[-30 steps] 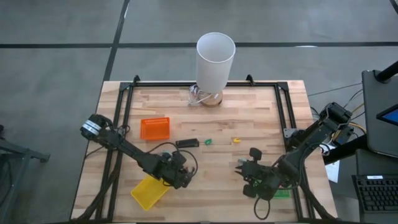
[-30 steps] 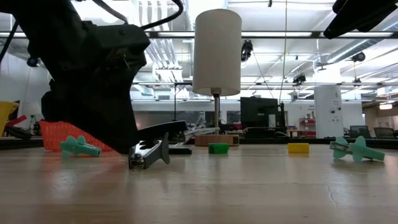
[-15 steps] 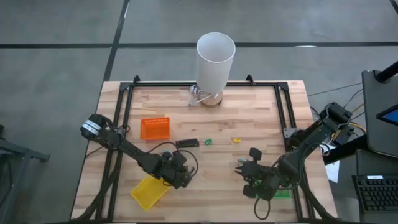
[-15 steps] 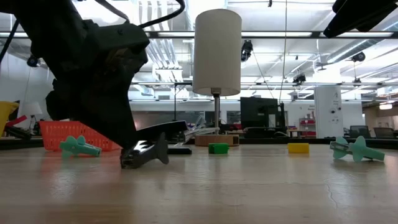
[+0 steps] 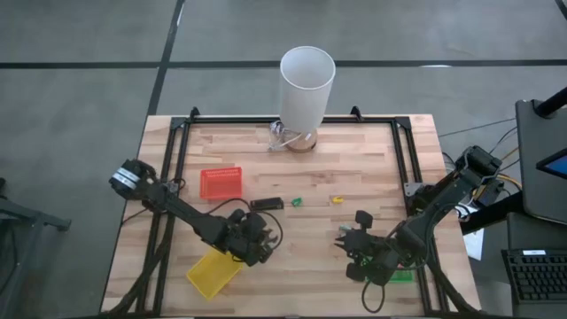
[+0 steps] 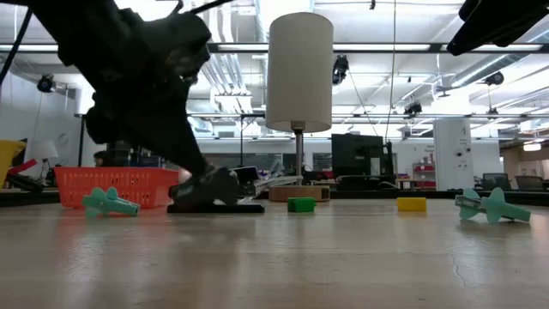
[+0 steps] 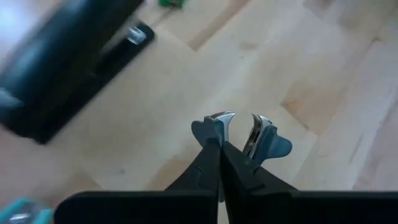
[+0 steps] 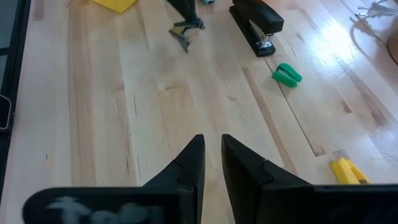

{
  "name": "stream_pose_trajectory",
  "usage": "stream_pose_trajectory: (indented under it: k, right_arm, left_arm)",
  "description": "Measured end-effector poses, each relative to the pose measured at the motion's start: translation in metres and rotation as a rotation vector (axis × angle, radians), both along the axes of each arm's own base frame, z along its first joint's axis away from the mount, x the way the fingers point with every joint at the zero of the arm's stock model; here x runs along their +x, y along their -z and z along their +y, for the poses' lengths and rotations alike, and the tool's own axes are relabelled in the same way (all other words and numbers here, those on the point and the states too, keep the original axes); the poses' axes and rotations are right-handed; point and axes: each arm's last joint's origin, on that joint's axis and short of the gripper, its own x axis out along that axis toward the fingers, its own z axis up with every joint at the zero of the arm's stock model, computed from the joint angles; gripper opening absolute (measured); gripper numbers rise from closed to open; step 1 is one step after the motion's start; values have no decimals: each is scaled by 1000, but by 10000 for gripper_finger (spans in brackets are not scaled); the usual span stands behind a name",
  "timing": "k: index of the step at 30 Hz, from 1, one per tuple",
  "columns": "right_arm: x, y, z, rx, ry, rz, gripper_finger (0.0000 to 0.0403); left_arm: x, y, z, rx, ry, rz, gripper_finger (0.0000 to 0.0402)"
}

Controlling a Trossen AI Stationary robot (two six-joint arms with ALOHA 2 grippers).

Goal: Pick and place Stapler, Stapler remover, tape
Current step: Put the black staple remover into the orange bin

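Note:
In the left wrist view, my left gripper is shut on the stapler remover, a small grey-blue piece with metal claws. It hangs just near of the black stapler, which lies flat on the wood. A small green tape and a yellow one rest on the table to the stapler's right. My right gripper hovers at the near right, its fingers a narrow gap apart with nothing between them. My left gripper pinches the stapler remover between its two fingertips at its back end; the fingertips hide the exact spot. The fingers slant down from above. The metal claws point away from the fingers, and the remover looks lifted off the wood.
A red mesh basket stands left of the stapler and a yellow tray lies near the front edge. A green tray sits under the right arm. A white cylinder stands at the far edge. Teal claw pieces lie on the table.
My left gripper has shut on the stapler remover, which lay on the wood between its open fingers. It has raised the remover off the table and carried it a little toward the far edge, up to the stapler.

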Motion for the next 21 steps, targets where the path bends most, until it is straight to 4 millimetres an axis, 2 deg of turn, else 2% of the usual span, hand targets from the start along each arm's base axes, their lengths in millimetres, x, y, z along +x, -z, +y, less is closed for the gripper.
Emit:
stream_pose_trajectory:
  k: [6,15,18,21]
  right_arm:
    - [0,1,0,1,0,-1,47]
    - [0,1,0,1,0,-1,47]
    - [0,1,0,1,0,-1,47]
    - [0,1,0,0,1,-2,47]
  left_arm:
    - [-18,-24,12,75,-32,15,6]
    - [-65,-60,45,249,-217,77,8]
    - [-79,-64,58,284,-283,104,5]
    - [-90,-57,70,310,-336,136,3]
